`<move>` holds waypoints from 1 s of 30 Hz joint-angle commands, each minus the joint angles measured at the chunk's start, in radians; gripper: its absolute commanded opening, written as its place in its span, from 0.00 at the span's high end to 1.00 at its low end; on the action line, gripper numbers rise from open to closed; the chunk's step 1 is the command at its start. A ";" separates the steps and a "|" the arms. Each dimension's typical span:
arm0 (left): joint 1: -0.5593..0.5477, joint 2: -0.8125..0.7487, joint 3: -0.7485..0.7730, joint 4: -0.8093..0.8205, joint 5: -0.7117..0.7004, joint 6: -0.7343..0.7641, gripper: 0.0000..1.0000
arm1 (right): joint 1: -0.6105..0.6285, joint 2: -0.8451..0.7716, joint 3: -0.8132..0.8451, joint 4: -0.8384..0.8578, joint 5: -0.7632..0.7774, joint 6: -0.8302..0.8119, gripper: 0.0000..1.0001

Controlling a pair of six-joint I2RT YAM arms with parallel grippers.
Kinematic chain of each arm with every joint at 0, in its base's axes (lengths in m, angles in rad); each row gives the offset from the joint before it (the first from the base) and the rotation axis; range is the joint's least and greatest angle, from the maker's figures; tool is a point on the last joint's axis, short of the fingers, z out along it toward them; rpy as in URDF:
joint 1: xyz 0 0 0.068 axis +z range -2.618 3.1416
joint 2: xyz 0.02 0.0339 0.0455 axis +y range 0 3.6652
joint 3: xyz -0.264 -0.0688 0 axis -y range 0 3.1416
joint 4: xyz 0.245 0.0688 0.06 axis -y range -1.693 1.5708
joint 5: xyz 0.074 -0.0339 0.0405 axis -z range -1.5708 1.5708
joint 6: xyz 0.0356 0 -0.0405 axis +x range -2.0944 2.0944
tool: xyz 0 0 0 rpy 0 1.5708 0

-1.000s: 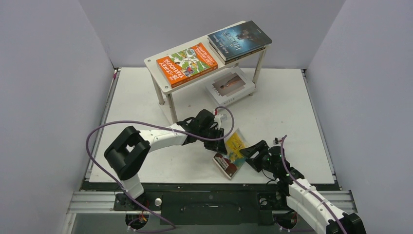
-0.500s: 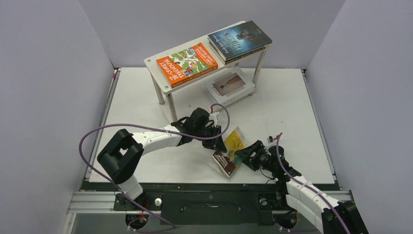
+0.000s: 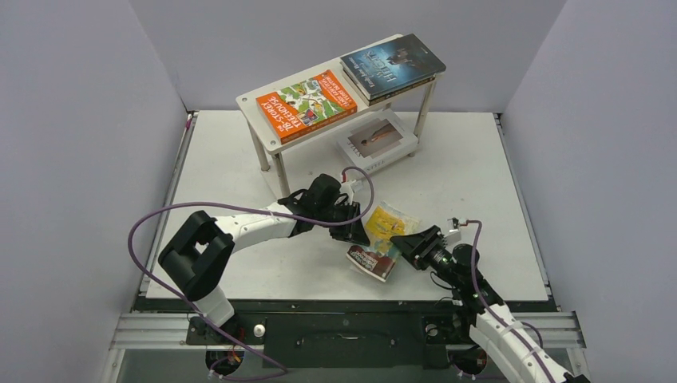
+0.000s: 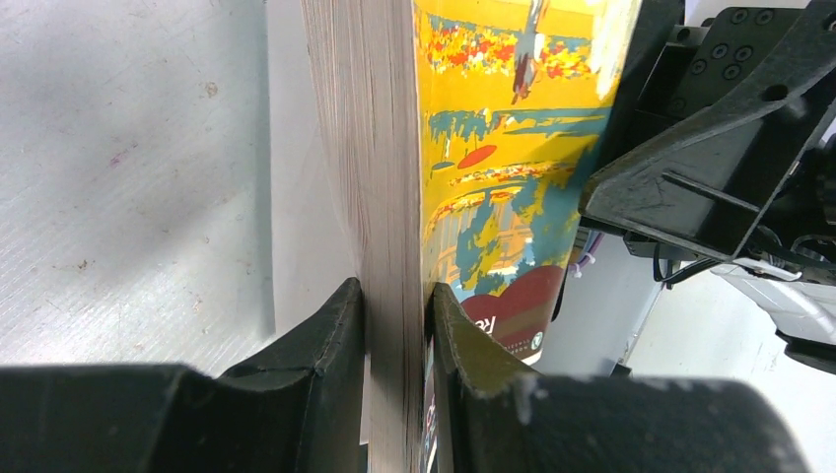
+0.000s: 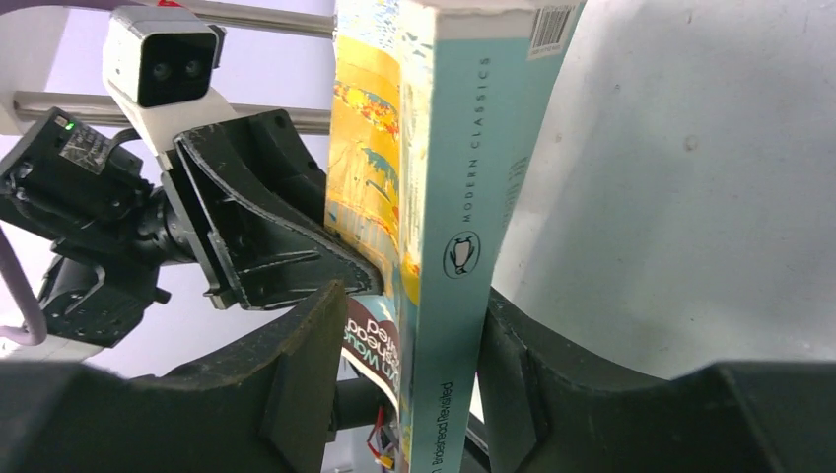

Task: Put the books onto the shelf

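white book (image 3: 377,141) partly under shelf (image 3: 257,116)

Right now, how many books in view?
5: orange book and dark book stacked on a second book, on top of the shelf; white book beneath; yellow-teal book in the left gripper.

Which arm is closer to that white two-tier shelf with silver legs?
Left. The left tool sits just before the near leg of the white two-tier shelf; the right tool is farther off, across the yellow-teal paperback book.
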State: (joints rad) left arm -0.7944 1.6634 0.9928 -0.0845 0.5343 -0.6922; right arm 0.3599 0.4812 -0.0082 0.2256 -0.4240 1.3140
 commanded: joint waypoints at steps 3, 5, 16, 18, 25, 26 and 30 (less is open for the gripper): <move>-0.015 -0.008 0.056 0.091 0.067 0.007 1.00 | 0.014 0.005 -0.080 0.153 -0.065 0.034 0.56; -0.015 -0.007 0.056 0.094 0.068 0.005 1.00 | 0.019 0.032 -0.073 0.157 -0.071 0.020 0.57; -0.030 -0.046 0.123 -0.114 -0.054 0.098 0.14 | 0.026 0.077 -0.028 0.006 0.004 -0.069 1.00; -0.043 -0.072 0.135 -0.176 -0.110 0.133 0.09 | 0.025 0.080 -0.023 -0.023 0.018 -0.080 1.00; -0.120 -0.162 0.219 -0.412 -0.238 0.265 0.09 | 0.024 0.088 0.037 -0.144 0.049 -0.144 1.00; -0.135 -0.194 0.240 -0.474 -0.265 0.281 0.09 | 0.024 0.079 0.079 -0.167 0.052 -0.158 1.00; -0.203 -0.325 0.389 -0.599 -0.292 0.370 0.08 | 0.021 0.042 0.278 -0.397 0.060 -0.290 1.00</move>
State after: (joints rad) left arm -0.9455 1.5070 1.2205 -0.5331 0.2962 -0.4469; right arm 0.3756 0.5644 0.0452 -0.0391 -0.3817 1.1629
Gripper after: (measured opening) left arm 0.915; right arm 0.217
